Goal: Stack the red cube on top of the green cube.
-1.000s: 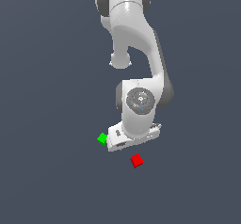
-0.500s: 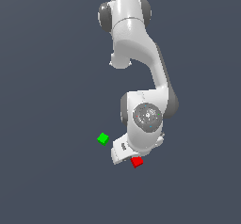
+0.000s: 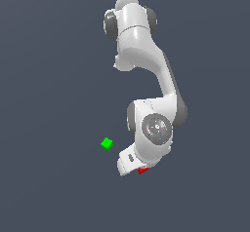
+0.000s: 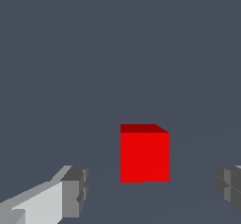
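white and grey, the panda arm (image 3: pixel 146 70) is the largest body in the exterior view, descending from a shouldered base near the top of the picture through a bent elbow to a round wrist housing low down. it stands over a plain, dark slate-grey floor (image 3: pixel 53 80) that fills the rest of both views.

next in size is the gripper (image 4: pixel 150 192), seen from the wrist view as two grey fingers (image 4: pixel 75 190) set wide apart, one on a pale mount, the other only partly in the picture at the opposite edge. the jaws stand well open, far wider than the cube between them, and neither finger touches anything; clear floor shows on both sides of the cube. in the exterior view the gripper's white hand body sits low over the floor, and the fingertips themselves are hidden beneath it.

smallest are the two cubes. the red cube (image 4: pixel 144 155) rests on the floor in the gap between the open fingers, nearer the middle than either finger, upright, with its top face and a strip of darker side face showing. in the exterior view only a sliver of the red cube (image 3: pixel 142 170) shows from under the hand body. the green cube (image 3: pixel 107 143) lies on the floor toward the exterior view's left of the gripper, apart from it and from the red cube, with nothing on it.
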Action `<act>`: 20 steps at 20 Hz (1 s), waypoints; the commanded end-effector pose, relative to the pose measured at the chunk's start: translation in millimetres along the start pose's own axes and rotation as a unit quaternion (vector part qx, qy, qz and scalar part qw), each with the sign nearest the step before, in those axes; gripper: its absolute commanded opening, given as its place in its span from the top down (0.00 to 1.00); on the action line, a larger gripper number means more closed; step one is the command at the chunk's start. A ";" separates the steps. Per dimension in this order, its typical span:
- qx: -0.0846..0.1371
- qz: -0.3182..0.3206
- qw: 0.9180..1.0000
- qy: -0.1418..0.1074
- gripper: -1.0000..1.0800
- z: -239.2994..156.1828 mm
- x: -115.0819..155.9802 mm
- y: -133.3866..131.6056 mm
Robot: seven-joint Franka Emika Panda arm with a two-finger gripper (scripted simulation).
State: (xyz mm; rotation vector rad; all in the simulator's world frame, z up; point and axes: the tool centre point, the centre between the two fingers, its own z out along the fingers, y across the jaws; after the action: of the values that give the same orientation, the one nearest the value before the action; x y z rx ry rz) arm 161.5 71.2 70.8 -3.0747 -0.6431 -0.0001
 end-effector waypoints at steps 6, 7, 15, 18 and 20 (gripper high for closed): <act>0.000 -0.002 1.000 0.000 0.04 1.2 1.8 -0.2; 0.000 -0.002 1.000 0.000 0.04 2.4 1.8 -0.2; 0.000 -0.002 1.000 0.000 0.04 36.7 1.1 -0.3; 0.000 -0.003 1.000 0.000 0.04 48.2 1.1 -0.6; 0.000 -0.003 1.000 0.000 0.04 51.5 1.5 -0.4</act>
State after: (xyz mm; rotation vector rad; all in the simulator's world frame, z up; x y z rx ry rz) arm 161.8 72.1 21.8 -3.0734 -0.6509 0.0034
